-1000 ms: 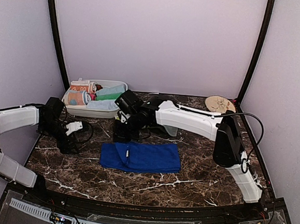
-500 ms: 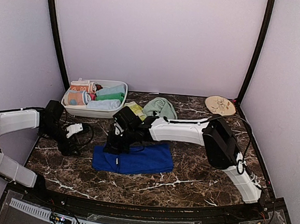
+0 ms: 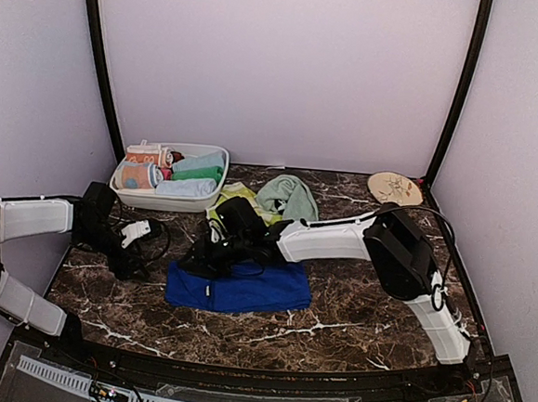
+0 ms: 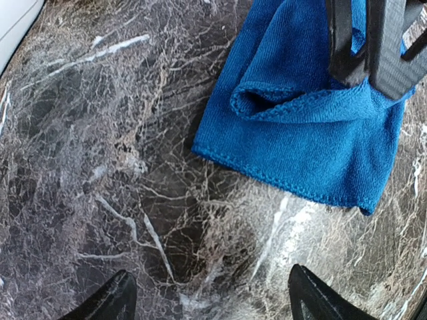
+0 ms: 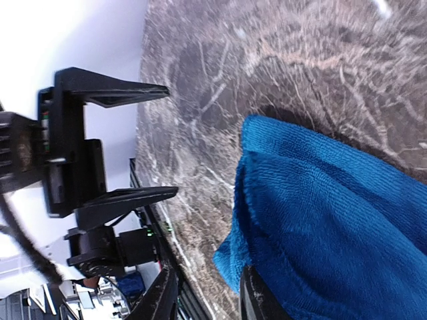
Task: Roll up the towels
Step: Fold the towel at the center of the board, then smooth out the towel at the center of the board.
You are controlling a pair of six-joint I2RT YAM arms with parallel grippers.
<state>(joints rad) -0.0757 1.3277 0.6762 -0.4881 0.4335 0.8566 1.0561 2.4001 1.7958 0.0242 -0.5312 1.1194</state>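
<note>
Seen from above, a long, deep royal blue cloth towel lies folded flat on the dark veined marble table, near the front and a little left of centre; a crumpled pale mint green towel and a yellow-green patterned towel sit behind it, close together. The right gripper reaches across to the blue towel's left end; its jaws stand partly parted, the cloth's corner just beside them, and nothing looks clamped between. The left gripper hovers over bare marble just left of that same end, jaws wide apart and empty. The blue towel looks light, limp and plush; it sags into loose folds, one doubled edge gaping open, so it will likely slump and not hold a shape by itself. The hemmed left end and its corners seem the best places to pinch; a roll would probably need both layers caught together and kept taut, or the inner fold may slip out.
</note>
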